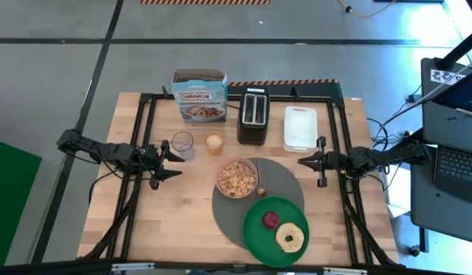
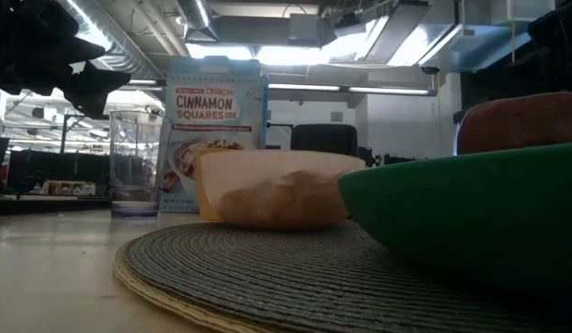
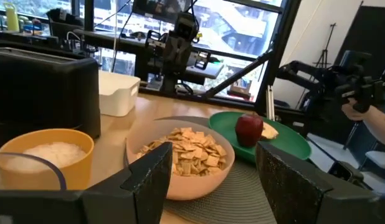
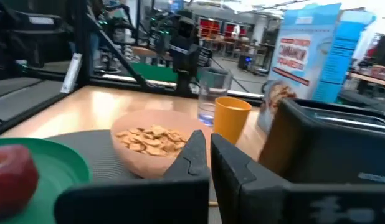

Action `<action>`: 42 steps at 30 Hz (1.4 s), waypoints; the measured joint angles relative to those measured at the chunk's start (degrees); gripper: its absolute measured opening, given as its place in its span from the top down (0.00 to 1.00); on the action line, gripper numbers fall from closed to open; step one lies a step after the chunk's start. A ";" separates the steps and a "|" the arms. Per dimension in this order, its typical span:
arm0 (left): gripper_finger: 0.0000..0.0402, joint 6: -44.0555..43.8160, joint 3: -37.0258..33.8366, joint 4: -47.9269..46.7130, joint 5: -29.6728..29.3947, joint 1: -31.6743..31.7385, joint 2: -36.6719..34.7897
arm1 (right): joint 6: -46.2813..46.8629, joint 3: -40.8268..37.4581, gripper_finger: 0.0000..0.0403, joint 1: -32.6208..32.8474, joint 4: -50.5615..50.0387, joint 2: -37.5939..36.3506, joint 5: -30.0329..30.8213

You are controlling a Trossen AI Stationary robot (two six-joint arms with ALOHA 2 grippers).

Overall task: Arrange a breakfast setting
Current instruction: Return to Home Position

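The round green plate (image 1: 259, 235) is overhanging the near edge of the large round grey placemat (image 1: 286, 187), looking stiff and slick; its rim is offering the best hold. At left, the left tool (image 1: 172, 162) is hovering wide; at right, the right tool (image 1: 303, 160) is hovering narrow.

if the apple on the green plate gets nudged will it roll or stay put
Likely to roll: the apple is round and sits loose on the smooth green plate. The plate's raised rim would probably catch it, and the bagel beside it may block that side. Glossy skin, maybe slippery.
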 joint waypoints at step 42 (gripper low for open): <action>0.95 3.58 0.00 0.28 -2.08 0.02 -0.02 | -0.33 -0.02 1.00 0.00 -0.26 0.04 -1.90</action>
